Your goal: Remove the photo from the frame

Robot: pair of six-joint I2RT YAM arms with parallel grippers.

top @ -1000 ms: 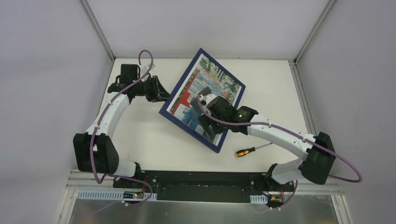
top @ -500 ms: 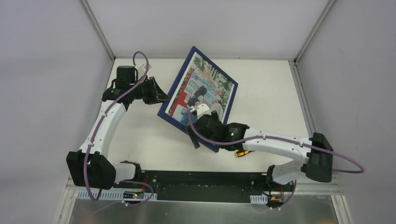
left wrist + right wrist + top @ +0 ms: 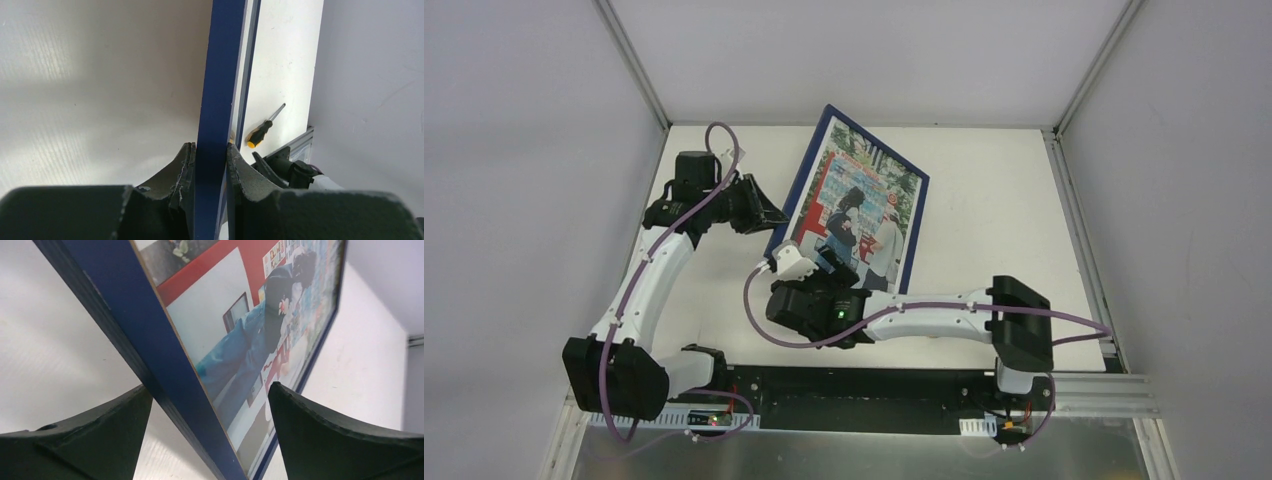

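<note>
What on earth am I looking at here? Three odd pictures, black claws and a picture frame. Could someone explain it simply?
This is a robot with a left arm and a right arm, both bolted to a white table. The wide picture looks down from above. The other two come from small cameras on each wrist, so you see that arm's own two fingers up close. The left gripper is shut on the edge of a dark-blue frame, holding it tilted up off the table. The photo sits inside it. The right gripper is open, with a finger on either side of the frame's near edge. A screwdriver lies on the table.
</note>
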